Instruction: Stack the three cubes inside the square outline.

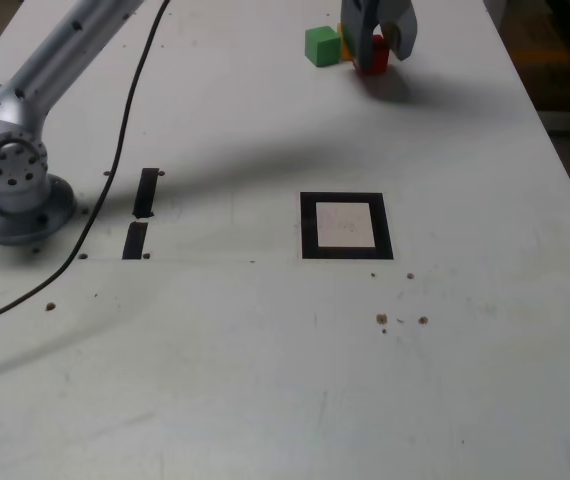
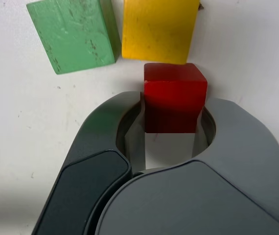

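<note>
In the wrist view my gripper (image 2: 171, 115) is shut on the red cube (image 2: 174, 90), one finger pressed against each side of it. The yellow cube (image 2: 159, 29) touches the red one's far edge, and the green cube (image 2: 71, 34) lies right beside the yellow one. In the exterior view the gripper (image 1: 377, 42) stands at the far end of the table over the red cube (image 1: 372, 55), with the green cube (image 1: 321, 46) to its left and the yellow cube (image 1: 344, 47) mostly hidden between them. The square outline (image 1: 346, 226) lies well nearer, with nothing inside.
The arm's base (image 1: 10, 180) sits at the exterior view's left, with a black cable (image 1: 115, 160) running past it. Two short black tape strips (image 1: 141, 212) lie left of the square. Small dark crumbs (image 1: 383, 319) dot the white table (image 1: 265, 380). The table's right edge is well away from the cubes.
</note>
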### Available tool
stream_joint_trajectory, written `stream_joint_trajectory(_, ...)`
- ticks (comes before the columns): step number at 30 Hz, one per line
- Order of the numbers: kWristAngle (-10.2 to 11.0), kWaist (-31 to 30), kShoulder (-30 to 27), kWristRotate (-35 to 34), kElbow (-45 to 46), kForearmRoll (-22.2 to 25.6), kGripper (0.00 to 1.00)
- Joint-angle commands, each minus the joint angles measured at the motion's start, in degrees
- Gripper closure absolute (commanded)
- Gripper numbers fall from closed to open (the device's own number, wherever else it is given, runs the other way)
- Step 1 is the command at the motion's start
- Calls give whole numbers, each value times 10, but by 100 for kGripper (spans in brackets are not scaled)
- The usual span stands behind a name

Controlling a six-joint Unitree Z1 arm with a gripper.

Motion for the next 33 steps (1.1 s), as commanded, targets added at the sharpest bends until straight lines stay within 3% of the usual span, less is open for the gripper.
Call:
stream_joint_trajectory(1, 5, -6, -21, -5, -2, 6, 70)
stream_joint_trajectory(6, 14, -21, -71, -14, 21, 24, 71)
stream_joint_trajectory(11, 25, -60, -161, -37, 100, 28, 70)
stream_joint_trajectory(19, 33, -186, -279, -126, 259, 24, 70)
stream_joint_trajectory(26, 28, -307, -302, -216, 321, 13, 70)
stream_joint_trajectory(33, 21, -368, -302, -270, 366, -17, 70)
